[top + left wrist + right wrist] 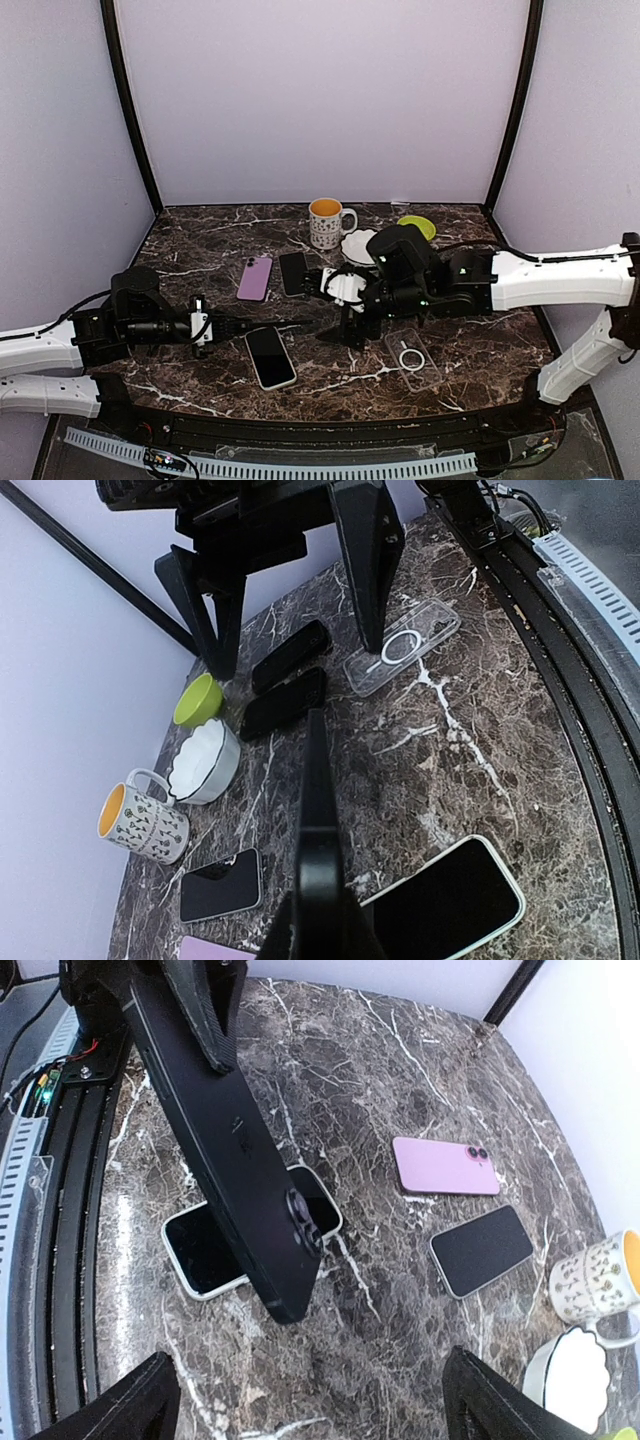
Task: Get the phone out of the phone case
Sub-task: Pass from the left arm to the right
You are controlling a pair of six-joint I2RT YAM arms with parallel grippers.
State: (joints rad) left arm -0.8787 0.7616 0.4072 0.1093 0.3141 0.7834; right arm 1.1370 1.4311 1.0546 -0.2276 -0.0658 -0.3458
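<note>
My left gripper (pixel 220 325) is shut on one end of a black cased phone (pixel 268 323) and holds it on edge above the table, pointing right. In the left wrist view the phone (pixel 318 780) shows edge-on. In the right wrist view its back and camera lens (pixel 240 1150) face me, with the left gripper (pixel 195 1005) at its top. My right gripper (pixel 345 322) is wide open just beyond the phone's free end, not touching it. Its fingers (pixel 130 1410) stand far apart at the bottom corners of the right wrist view.
A white-edged phone (pixel 270 357) lies face up under the held phone. An empty clear case (pixel 412 357) lies to the right. A pink phone (pixel 255 278) and a dark phone (pixel 293 272) lie behind. A mug (pixel 327 222), a white bowl (pixel 358 245) and a green bowl (pixel 417 227) stand at the back.
</note>
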